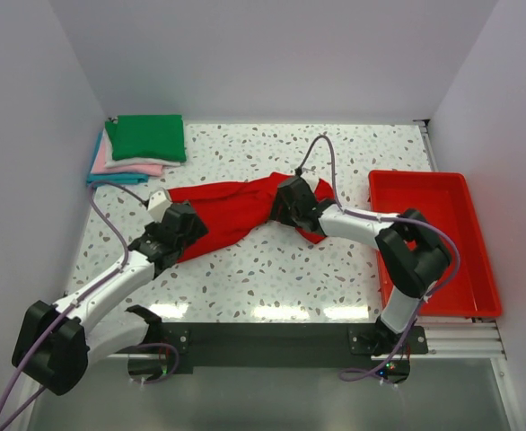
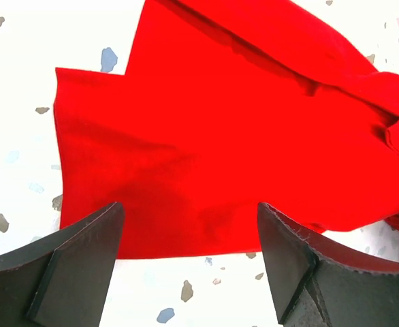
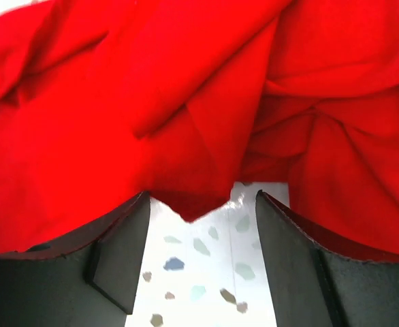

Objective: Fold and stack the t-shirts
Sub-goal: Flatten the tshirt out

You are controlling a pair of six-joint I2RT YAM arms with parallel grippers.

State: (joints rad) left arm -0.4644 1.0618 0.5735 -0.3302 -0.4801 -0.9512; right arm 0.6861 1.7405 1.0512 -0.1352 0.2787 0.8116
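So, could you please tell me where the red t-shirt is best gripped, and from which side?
I'd take the straight edge at its left end, where the red t-shirt lies flat on the table. Come in low from the near left: the open left tool faces that edge squarely there. The shirt's right end looks bunched and folded, so it is probably a poorer hold.

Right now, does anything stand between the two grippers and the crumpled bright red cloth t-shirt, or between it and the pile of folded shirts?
Nothing visible. The left gripper and right gripper stand open over the red t-shirt; nothing lies on the speckled table between it and the folded pile at the far left.
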